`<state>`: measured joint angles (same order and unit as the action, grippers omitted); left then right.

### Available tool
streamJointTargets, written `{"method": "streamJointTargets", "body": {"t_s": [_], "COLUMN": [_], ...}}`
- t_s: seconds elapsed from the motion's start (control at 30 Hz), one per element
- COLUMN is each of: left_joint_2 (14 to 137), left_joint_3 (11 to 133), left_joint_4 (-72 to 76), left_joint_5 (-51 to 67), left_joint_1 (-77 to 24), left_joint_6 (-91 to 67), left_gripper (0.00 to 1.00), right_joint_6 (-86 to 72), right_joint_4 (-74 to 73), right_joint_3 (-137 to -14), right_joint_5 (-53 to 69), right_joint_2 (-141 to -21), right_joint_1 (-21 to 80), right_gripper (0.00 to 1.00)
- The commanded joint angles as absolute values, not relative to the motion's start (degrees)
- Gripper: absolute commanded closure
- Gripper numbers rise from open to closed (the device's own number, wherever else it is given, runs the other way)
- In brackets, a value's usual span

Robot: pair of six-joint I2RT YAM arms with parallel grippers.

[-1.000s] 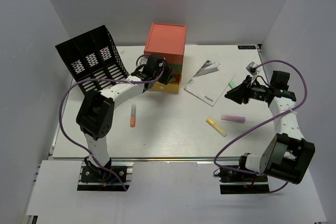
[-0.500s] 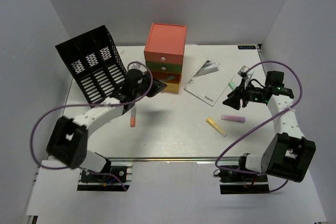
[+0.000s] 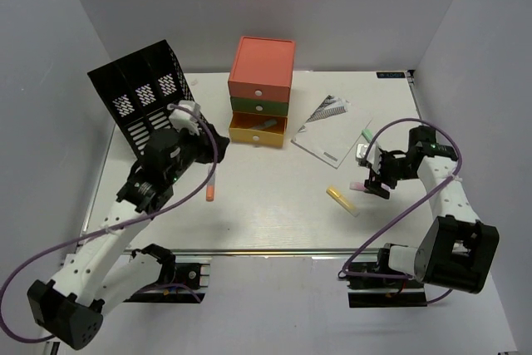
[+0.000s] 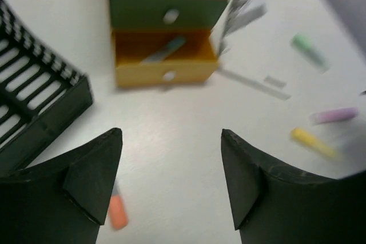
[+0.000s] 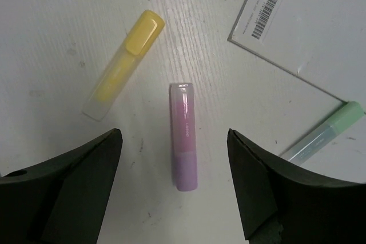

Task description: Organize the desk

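left gripper (image 4: 170, 134): pulled back from yellow drawer (image 4: 166, 74) | right gripper (image 5: 173, 132): lowered over pink highlighter (image 5: 183, 141)

The worktop (image 3: 274, 205) is a large, flat white rectangle lying level, its long sides running left to right. A metal rail (image 3: 274, 252) runs along its near edge, and a small dark label (image 3: 392, 74) sits at its far right corner. Pale walls (image 3: 50, 81) close it in on the left, far and right sides. Seen close from the right wrist, it shows faint scuffs and fine grain.
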<state>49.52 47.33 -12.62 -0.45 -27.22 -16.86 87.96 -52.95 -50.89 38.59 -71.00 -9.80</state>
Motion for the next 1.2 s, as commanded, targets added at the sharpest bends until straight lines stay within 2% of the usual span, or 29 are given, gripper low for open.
{"method": "streamJointTargets", "body": {"t_s": [0.0,0.27,0.33,0.93,1.0,1.1,1.13,1.17], "left_joint_2": [50.5,45.2,45.3,45.2,45.0,45.0,45.0,45.0], "left_joint_3": [44.7,39.6,39.4,39.2,39.1,38.9,38.8,38.8], "left_joint_4": [-23.7,-21.1,-21.4,-21.5,-21.4,-21.3,-21.3,-21.2], "left_joint_5": [-4.2,-1.9,-1.8,-2.6,-2.6,-2.8,-2.9,-3.0], "left_joint_1": [-27.9,-27.3,-27.3,-27.3,-27.3,-27.3,-27.3,-27.3], "left_joint_6": [-6.1,-6.0,-6.2,-6.1,-6.0,-6.0,-5.9,-6.0], "left_gripper": [0.19,0.08,0.02,0.02,0.02,0.02,0.02,0.02], "right_joint_6": [96.9,92.1,91.8,84.9,84.9,85.3,85.3,85.3], "right_joint_4": [-56.0,-48.3,-47.9,-36.3,-37.5,-40.7,-43.8,-45.4], "right_joint_3": [-55.5,-53.0,-52.7,-48.4,-49.0,-51.7,-53.7,-54.7], "right_joint_5": [36.5,27.3,25.0,13.1,12.7,13.1,13.6,13.8], "right_joint_2": [-74.9,-80.8,-82.3,-92.8,-94.6,-96.8,-98.7,-99.4], "right_joint_1": [-9.1,-7.1,-6.6,-3.2,-3.0,-2.9,-2.8,-2.8], "right_gripper": [0.21,0.24,0.25,0.3,0.34,0.51,0.65,0.74]}}
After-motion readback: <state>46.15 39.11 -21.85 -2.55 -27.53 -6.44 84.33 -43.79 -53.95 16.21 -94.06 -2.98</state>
